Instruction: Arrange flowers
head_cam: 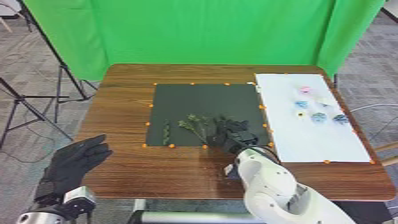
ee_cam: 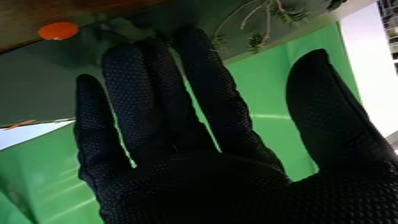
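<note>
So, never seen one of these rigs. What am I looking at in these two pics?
It's a robot with two white arms, each ending in a black-gloved hand. The head view looks forward and down over a brown table. The right wrist view comes from a camera on the right arm, looking along the right hand.

A dark mat carries branching greenery and, left of it, a thin sprig. Beside the mat, a white sheet holds small flowers, including a pink one.

The right hand is at the mat, fingers extended, gripping nothing that I can see. The left hand is open and empty.
</note>
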Motion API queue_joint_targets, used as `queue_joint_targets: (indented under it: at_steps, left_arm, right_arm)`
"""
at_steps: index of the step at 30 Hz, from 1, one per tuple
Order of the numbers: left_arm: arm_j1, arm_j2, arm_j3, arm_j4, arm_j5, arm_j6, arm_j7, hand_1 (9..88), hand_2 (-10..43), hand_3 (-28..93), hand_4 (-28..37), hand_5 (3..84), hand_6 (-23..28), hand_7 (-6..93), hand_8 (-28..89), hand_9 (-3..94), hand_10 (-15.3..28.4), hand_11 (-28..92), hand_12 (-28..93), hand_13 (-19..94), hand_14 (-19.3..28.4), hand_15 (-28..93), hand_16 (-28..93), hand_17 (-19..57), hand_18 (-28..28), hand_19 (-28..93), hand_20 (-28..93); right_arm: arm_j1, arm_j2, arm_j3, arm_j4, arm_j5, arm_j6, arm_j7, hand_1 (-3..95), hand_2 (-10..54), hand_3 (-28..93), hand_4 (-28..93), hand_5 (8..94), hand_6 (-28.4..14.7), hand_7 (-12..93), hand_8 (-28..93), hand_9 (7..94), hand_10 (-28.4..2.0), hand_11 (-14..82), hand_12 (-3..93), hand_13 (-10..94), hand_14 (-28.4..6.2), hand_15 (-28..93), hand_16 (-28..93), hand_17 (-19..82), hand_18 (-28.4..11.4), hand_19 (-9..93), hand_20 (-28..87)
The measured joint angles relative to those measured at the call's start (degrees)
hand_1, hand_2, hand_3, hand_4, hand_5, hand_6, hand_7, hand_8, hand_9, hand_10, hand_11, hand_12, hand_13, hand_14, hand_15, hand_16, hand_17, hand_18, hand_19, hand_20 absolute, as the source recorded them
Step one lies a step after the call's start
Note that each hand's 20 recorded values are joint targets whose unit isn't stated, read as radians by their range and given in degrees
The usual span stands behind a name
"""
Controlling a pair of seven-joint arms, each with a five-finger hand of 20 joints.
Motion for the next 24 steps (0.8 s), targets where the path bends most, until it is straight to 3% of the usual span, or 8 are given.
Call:
queue_joint_targets:
  at_steps: [9,23,24]
  left_arm:
    - [-0.24,0.84,0.58,0.01,-0.29,0.25,0.23,28.6,7.8,80,-14.5,50.7,15.9,14.9,-9,41.9,23.6,40,8,30,28.4,64,-15,-9.9,21.8,61,12]
    - [-0.40,0.70,0.50,-0.04,-0.28,0.51,0.10,28.7,7.8,80,-14.2,50.8,16.0,14.8,-9,42.0,23.5,40,8,30,28.4,64,-15,-9.9,21.8,61,12]
    - [-0.37,0.70,0.48,-0.04,-0.30,0.53,0.10,28.7,7.8,80,-14.2,50.7,15.9,14.8,-9,42.0,23.5,40,8,30,28.4,64,-15,-9.9,21.8,61,12]
  right_arm:
    - [1.01,0.01,-1.40,0.85,-1.29,1.30,1.43,13.7,13.1,83,-20,59.6,-11.7,16,-11,45.6,-28.4,46.2,23.5,36,-28.4,78,12,4,-28.4,70,-1]
    - [1.66,0.72,-1.48,1.03,-2.56,1.80,2.62,14.0,11.0,82,-20,56.2,-11.3,15,-11,43.2,-28.4,41.2,23.8,32,-28.4,77,11,4,-28.4,72,-6]
    - [1.66,0.84,-1.48,0.90,-2.56,1.82,2.67,14.1,10.7,82,-20,55.8,-11.3,15,-10,43.2,-28.4,39.6,24.5,31,-28.4,77,11,4,-28.4,75,-16]
